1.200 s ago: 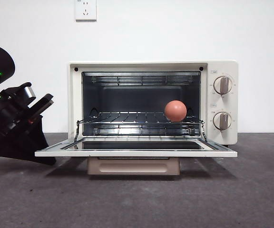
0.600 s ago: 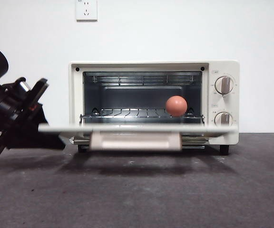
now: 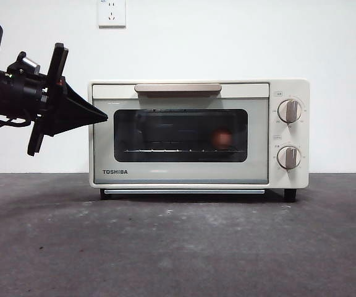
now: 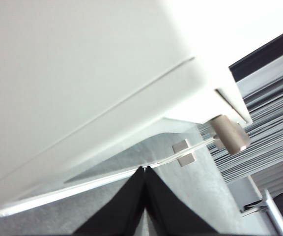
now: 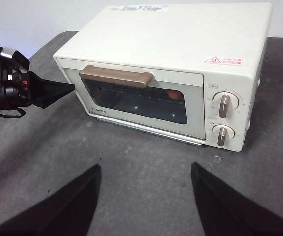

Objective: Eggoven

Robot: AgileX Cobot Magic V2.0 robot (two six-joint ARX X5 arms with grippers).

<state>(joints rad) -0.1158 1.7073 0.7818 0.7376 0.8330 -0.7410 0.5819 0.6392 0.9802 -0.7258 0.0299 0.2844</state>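
The cream TOSHIBA oven (image 3: 178,176) stands in the middle of the table with its dark glass door shut and its tan handle (image 3: 178,88) at the top. The reddish-brown egg (image 3: 222,138) lies on the rack inside, dim behind the glass, toward the right. It also shows in the right wrist view (image 5: 175,96). My left gripper (image 3: 104,115) is shut and empty, its tip against the door's upper left edge. In the left wrist view its jaws (image 4: 145,169) meet beside the oven's side (image 4: 82,73). My right gripper (image 5: 145,166) is open, back from the oven's front (image 5: 181,39).
Two knobs (image 3: 288,111) (image 3: 288,157) sit on the oven's right panel. The dark grey table (image 3: 178,247) spreads in front. A white wall with a socket (image 3: 111,12) stands behind the oven.
The oven door swung up from lying flat open to fully shut. My left gripper rose with it, from low at the left to the door's upper left edge.
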